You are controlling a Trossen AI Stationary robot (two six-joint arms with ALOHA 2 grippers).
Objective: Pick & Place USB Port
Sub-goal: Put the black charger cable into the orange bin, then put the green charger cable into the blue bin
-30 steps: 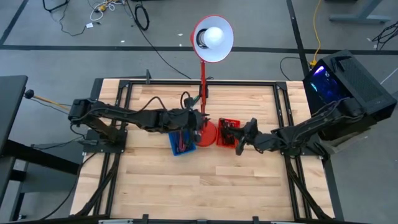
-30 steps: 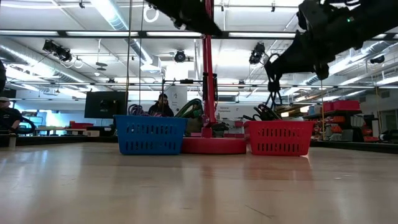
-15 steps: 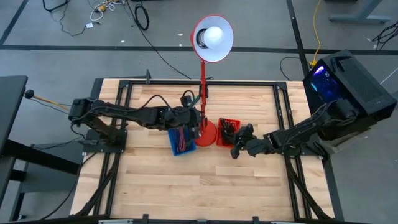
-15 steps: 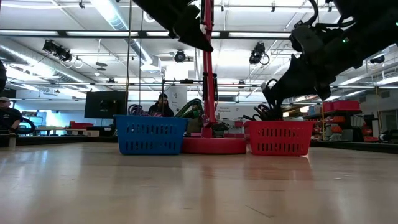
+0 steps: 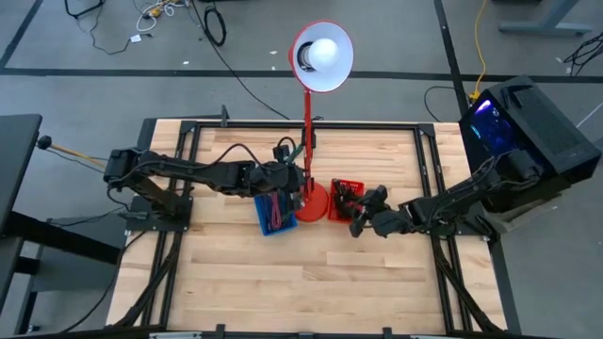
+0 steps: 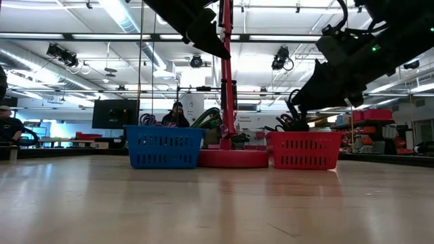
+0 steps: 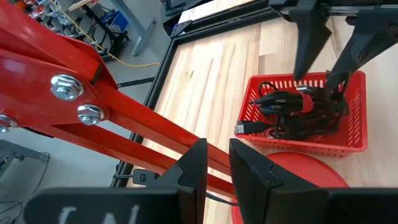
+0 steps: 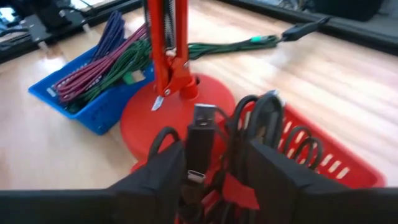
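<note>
Arms first: from overhead I see both stretched inward across the wooden table (image 5: 283,282), meeting near the red lamp base (image 5: 312,202) at the middle. My right gripper (image 5: 358,218) reaches in from the right side, its forearm low and angled toward the red basket (image 5: 345,200), with the fingertips at the basket's near edge. In its own wrist camera the 2 dark fingers (image 8: 155,180) stand apart, and a black USB plug (image 8: 199,143) rises upright in the gap between them, above a tangle of black cables (image 8: 264,124) filling the basket. I can't tell whether the fingers touch the plug. My left gripper (image 5: 294,186) hangs higher, over the blue basket (image 5: 273,216) and close against the lamp's red pole (image 5: 306,122); its fingers (image 7: 193,168) sit close together with a narrow slit between them and nothing in it. Blue basket holds purple and green cables (image 8: 102,68).
</note>
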